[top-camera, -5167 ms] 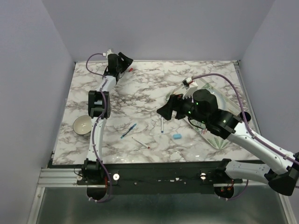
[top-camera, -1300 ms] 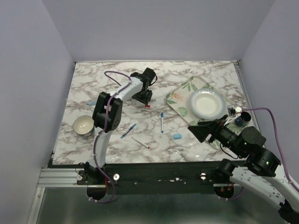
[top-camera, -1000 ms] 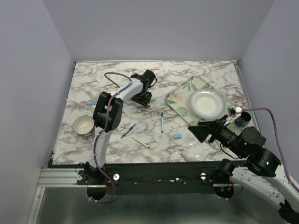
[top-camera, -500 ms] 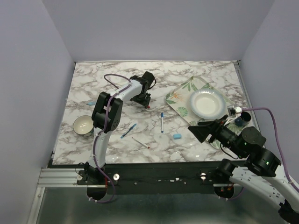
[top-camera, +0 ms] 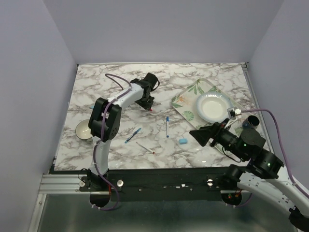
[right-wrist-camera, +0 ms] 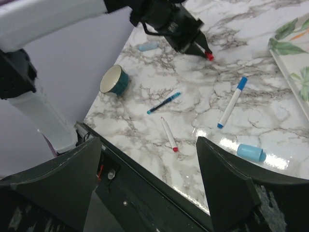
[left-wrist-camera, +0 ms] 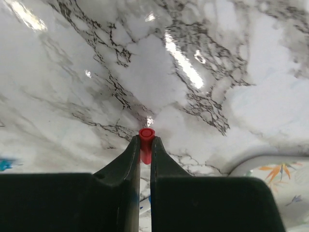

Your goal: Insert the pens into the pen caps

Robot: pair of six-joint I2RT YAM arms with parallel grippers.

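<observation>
I see a glossy marble-patterned tabletop [left-wrist-camera: 203,96] throwing back glare, a smooth red plastic cap [left-wrist-camera: 147,137], and matt black fingers [left-wrist-camera: 126,169] on my left gripper [left-wrist-camera: 145,145].

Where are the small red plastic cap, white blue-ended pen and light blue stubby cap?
small red plastic cap [left-wrist-camera: 146,139], left wrist view, exposed tip.
white blue-ended pen [right-wrist-camera: 231,103], right wrist view, mid-barrel.
light blue stubby cap [right-wrist-camera: 251,152], right wrist view, middle.

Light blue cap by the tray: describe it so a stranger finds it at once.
From the floral tray on the right, come toward the near edge. The light blue cap lies just right of the white pen's near end. It is stubby, far shorter than any pen, and the other light blue cap lies far left.
</observation>
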